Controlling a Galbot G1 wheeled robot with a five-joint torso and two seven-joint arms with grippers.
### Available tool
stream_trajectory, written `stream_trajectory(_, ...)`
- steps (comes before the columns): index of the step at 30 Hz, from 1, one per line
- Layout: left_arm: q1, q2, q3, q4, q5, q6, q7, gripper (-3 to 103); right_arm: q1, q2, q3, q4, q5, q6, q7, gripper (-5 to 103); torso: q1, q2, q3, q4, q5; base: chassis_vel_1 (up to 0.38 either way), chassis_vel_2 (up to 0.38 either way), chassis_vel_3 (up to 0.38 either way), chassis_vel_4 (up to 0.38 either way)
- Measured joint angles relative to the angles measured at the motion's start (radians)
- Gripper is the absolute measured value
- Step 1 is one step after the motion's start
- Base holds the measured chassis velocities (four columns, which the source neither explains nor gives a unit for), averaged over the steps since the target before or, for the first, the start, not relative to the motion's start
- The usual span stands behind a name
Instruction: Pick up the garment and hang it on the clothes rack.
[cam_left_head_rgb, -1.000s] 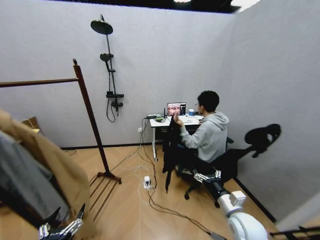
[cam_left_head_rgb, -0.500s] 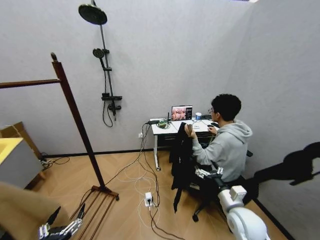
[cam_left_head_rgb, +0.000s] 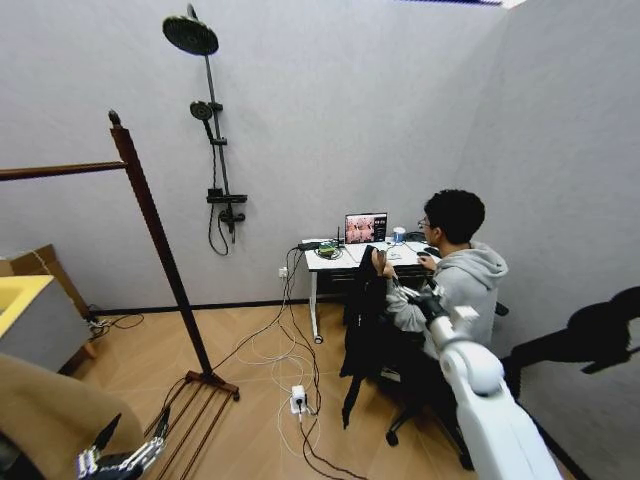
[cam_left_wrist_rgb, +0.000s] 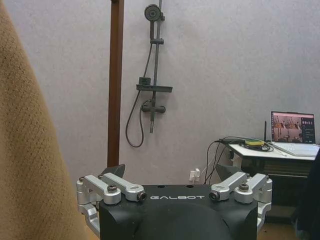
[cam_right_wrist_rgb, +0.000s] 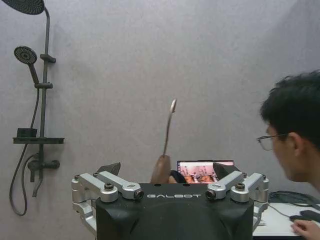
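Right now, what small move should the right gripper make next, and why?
Probably ease the open right gripper forward to the black jacket. It is not yet touching it, and a person's hand holds the jacket up on a hanger straight ahead.

The room is evenly and fairly brightly lit from overhead, with a ceiling lamp's glare at the head view's top right corner and a solid black object standing before the right-hand wall (cam_left_head_rgb: 560, 180). The head view bends toward its edges, so the rack (cam_left_head_rgb: 160, 255) post leans and the walls splay. Both wrist views are sharp on the far wall, while the tan coat (cam_left_wrist_rgb: 30, 150) looms large and soft at the left wrist view's edge.
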Motion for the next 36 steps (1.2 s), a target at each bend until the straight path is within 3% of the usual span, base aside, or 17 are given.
stream_trajectory(4, 0.0, 0.0, 0.0, 0.0, 0.0, 0.0, 0.0, 100, 0.06, 0.011, -0.041, -0.059, -0.013, 0.002, 0.004, 100, 0.0, 0.0, 0.0, -0.0001, 0.0, 0.0, 0.0, 0.0, 0.0)
stream_trajectory(12, 0.0, 0.0, 0.0, 0.0, 0.0, 0.0, 0.0, 100, 0.12, 0.063, -0.095, -0.155, -0.016, -0.022, 0.125, 101, 0.0, 0.0, 0.0, -0.0005, 0.0002, 0.0, 0.0, 0.0, 0.0)
stream_trajectory(14, 0.0, 0.0, 0.0, 0.0, 0.0, 0.0, 0.0, 100, 0.125, 0.068, -0.098, -0.174, -0.004, -0.024, 0.145, 93, 0.0, 0.0, 0.0, -0.0005, 0.0002, 0.0, 0.0, 0.0, 0.0)
stream_trajectory(16, 0.0, 0.0, 0.0, 0.0, 0.0, 0.0, 0.0, 100, 0.127, 0.067, -0.096, -0.18, -0.002, -0.024, 0.145, 93, 0.0, 0.0, 0.0, -0.0004, 0.0002, 0.0, 0.0, 0.0, 0.0)
stream_trajectory(17, 0.0, 0.0, 0.0, 0.0, 0.0, 0.0, 0.0, 100, 0.126, 0.064, -0.091, -0.185, -0.001, -0.024, 0.145, 83, 0.0, 0.0, 0.0, -0.0004, 0.0002, 0.0, 0.0, 0.0, 0.0)
stream_trajectory(23, 0.0, 0.0, 0.0, 0.0, 0.0, 0.0, 0.0, 100, 0.117, 0.051, -0.071, -0.188, 0.001, -0.019, 0.123, 66, 0.0, 0.0, 0.0, -0.0007, 0.0002, 0.0, 0.0, 0.0, 0.0)
stream_trajectory(29, 0.0, 0.0, 0.0, 0.0, 0.0, 0.0, 0.0, 100, 0.103, 0.046, -0.064, -0.199, -0.062, 0.006, 0.074, 39, 0.0, 0.0, 0.0, -0.0004, 0.0002, 0.0, 0.0, 0.0, 0.0)
stream_trajectory(32, 0.0, 0.0, 0.0, 0.0, 0.0, 0.0, 0.0, 100, 0.1, 0.048, -0.064, -0.199, -0.071, 0.007, 0.072, 33, 0.0, 0.0, 0.0, -0.0005, 0.0002, 0.0, 0.0, 0.0, 0.0)
stream_trajectory(33, 0.0, 0.0, 0.0, 0.0, 0.0, 0.0, 0.0, 100, 0.098, 0.051, -0.065, -0.199, -0.073, 0.006, 0.071, 23, 0.0, 0.0, 0.0, -0.0004, 0.0002, 0.0, 0.0, 0.0, 0.0)
stream_trajectory(35, 0.0, 0.0, 0.0, 0.0, 0.0, 0.0, 0.0, 100, 0.098, 0.051, -0.065, -0.199, -0.073, 0.006, 0.071, 23, 0.0, 0.0, 0.0, -0.0004, 0.0002, 0.0, 0.0, 0.0, 0.0)
stream_trajectory(36, 0.0, 0.0, 0.0, 0.0, 0.0, 0.0, 0.0, 100, 0.098, 0.052, -0.065, -0.199, -0.073, 0.006, 0.071, 18, 0.0, 0.0, 0.0, -0.0005, 0.0002, 0.0, 0.0, 0.0, 0.0)
